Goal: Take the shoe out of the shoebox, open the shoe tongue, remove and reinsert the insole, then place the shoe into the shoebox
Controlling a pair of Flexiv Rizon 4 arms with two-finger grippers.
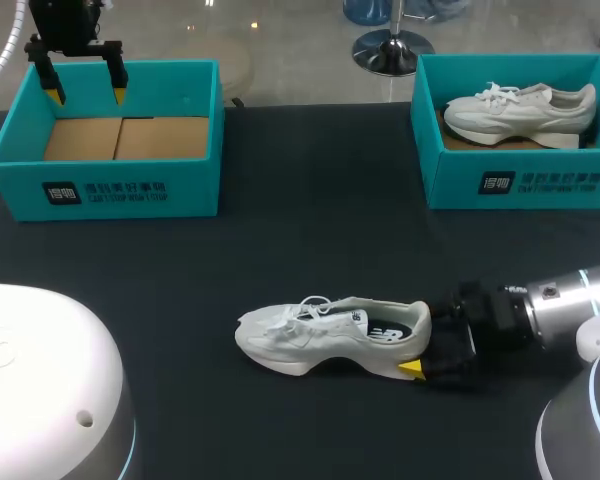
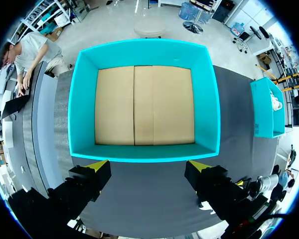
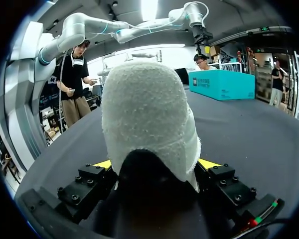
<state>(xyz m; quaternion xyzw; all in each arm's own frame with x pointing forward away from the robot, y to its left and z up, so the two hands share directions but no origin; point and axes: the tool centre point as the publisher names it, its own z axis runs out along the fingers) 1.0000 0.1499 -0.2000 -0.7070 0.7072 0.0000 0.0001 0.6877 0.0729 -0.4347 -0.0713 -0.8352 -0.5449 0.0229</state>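
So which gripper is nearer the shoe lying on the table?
Right. The right gripper clasps the shoe at its heel; the left gripper hangs open above the empty shoebox, well away from it.

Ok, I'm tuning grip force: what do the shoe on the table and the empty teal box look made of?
Shoe: soft-looking white textile upper, matte, with a fuzzy weave at the heel; sole probably foam or rubber. Box: likely cardboard, teal matte walls, brown flaps inside.
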